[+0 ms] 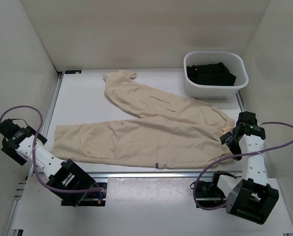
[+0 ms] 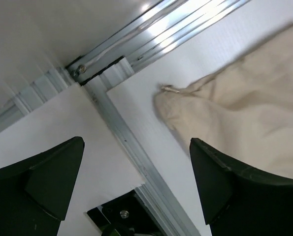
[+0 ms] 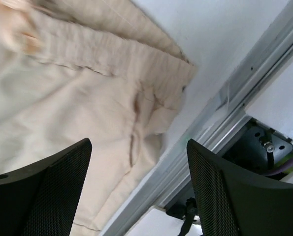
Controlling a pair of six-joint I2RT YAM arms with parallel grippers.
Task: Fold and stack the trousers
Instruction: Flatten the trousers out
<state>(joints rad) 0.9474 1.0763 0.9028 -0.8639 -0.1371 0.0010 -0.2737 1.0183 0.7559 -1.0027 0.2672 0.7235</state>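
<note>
From above, the trousers [image 1: 151, 128] lie spread flat on the white counter [image 1: 82, 98], waist to the right and the two legs splayed leftward, with a white basket [image 1: 210, 92] of dark clothing [image 1: 210, 73] at the far right corner; the left tool [image 1: 7, 130] sits off the counter's left edge and the right tool [image 1: 233, 135] is at the waist. The left wrist view shows the left tool [image 2: 136, 147] spread wide and gripping nothing, above the counter's metal edge rail [image 2: 156, 29], a leg hem [image 2: 235, 113] lying just beside it. In the right wrist view the right tool [image 3: 139, 162] also stands wide and empty, over the gathered waistband [image 3: 102, 64] at the counter's edge.
</note>
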